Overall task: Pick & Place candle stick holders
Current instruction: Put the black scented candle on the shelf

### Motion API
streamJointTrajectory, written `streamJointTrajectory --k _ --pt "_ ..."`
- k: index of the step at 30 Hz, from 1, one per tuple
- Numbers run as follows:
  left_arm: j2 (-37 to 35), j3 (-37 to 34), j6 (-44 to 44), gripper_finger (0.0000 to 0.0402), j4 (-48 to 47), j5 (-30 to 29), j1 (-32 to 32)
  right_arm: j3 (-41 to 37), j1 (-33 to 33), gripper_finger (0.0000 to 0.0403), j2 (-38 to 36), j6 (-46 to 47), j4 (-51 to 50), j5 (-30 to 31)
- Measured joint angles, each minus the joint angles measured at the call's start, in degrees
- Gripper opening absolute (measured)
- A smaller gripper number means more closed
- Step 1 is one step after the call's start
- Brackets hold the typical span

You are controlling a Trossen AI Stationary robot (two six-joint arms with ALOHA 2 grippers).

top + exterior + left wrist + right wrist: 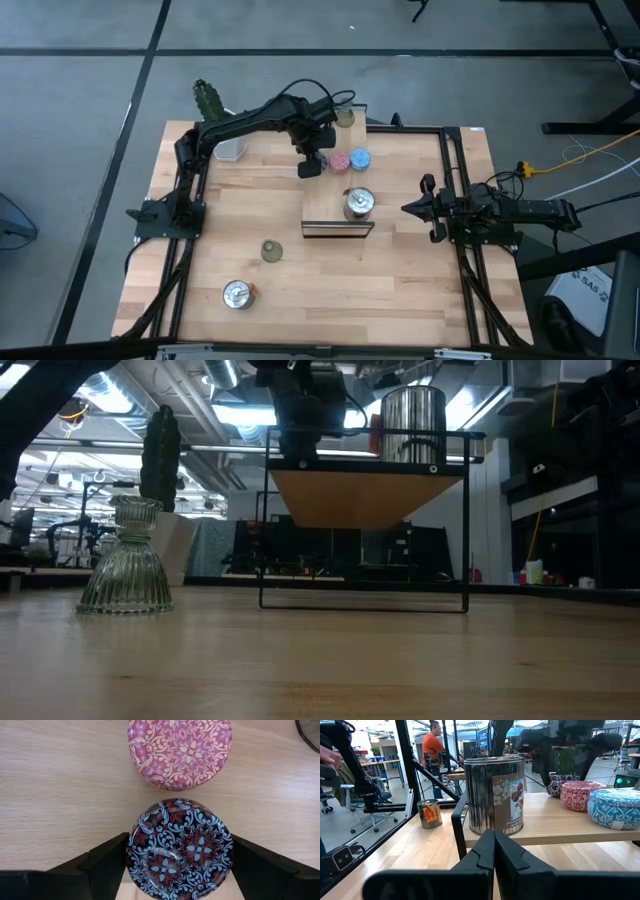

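Left gripper (177,870) open around dark patterned holder (181,847) beside pink holder (180,751) — right gripper (494,851) closed, empty.

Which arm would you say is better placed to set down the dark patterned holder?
Left, probably: the left gripper is already open around the dark patterned holder beside the pink holder. The right gripper waits shut at the table's right edge.

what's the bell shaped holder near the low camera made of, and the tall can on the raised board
The bell shaped holder looks like clear ribbed glass: the room shows through its fluted skirt, which seems faintly green. The tall can looks like shiny metal, probably tin: its ridged wall mirrors the room, and a paper-like printed label is on its side. The raised board beneath looks like pale matte wood.
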Motion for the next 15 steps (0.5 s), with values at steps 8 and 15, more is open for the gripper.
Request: streamJointTrajectory --k 8,15 --pt "0.11 0.0 -0.26 0.0338 0.72 -0.44 0.0 0.0 0.01 0.0005 0.0 -0.02 -0.01 0.01" --pt "0.09 0.12 -0.39 0.0349 0.68 -0.53 0.0 0.0 -0.01 0.0005 0.0 -0.01 -0.01 0.0"
